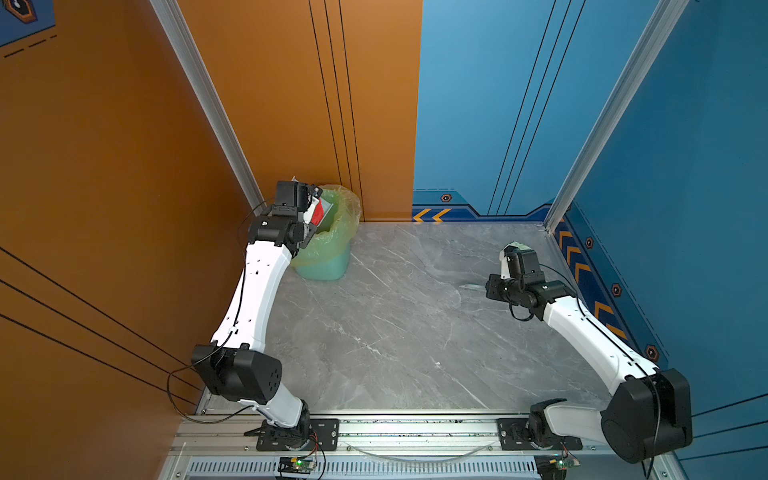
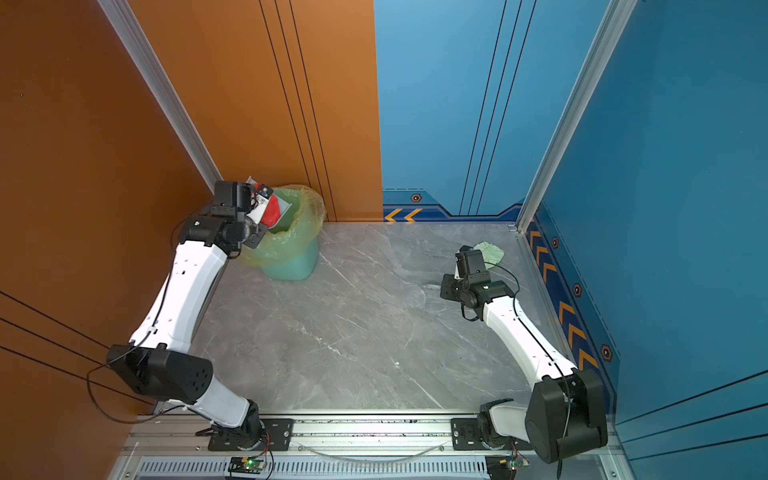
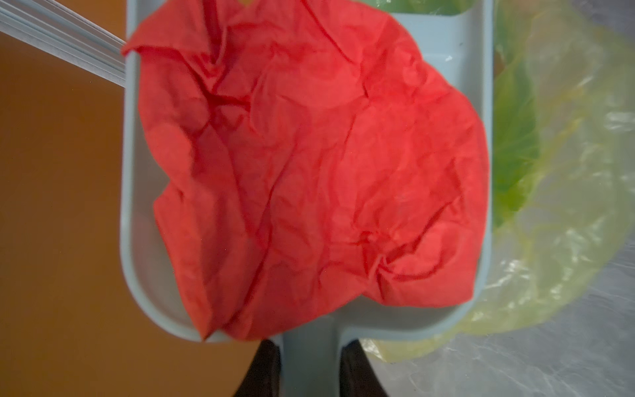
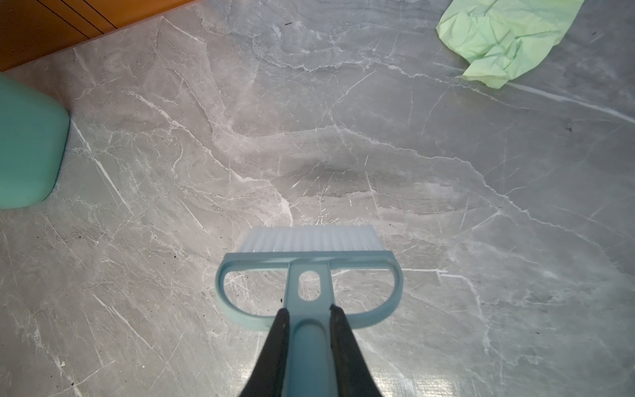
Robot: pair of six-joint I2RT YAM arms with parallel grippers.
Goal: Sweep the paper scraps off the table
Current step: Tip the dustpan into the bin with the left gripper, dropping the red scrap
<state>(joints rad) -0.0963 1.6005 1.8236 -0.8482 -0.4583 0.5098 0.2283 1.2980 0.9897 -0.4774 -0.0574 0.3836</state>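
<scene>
A crumpled red paper scrap (image 3: 309,172) lies in the pale blue dustpan (image 3: 470,68) and covers most of its tray. My left gripper (image 3: 311,347) is shut on the dustpan's handle and holds it tilted at the bin's mouth, as both top views show (image 1: 318,214). A pale green paper scrap (image 2: 490,251) lies on the table (image 1: 395,332) near the far right corner, also seen in the right wrist view (image 4: 505,37). My right gripper (image 4: 309,311) is shut on the handle of the pale blue brush (image 4: 311,239), which hangs just above the table, apart from the green scrap.
A teal bin (image 1: 328,266) with a yellowish-green liner (image 1: 345,208) stands in the back left corner against the orange wall. Its side shows in the right wrist view (image 4: 27,151). Aluminium rails (image 1: 415,428) edge the table's front, and a blue wall closes the right.
</scene>
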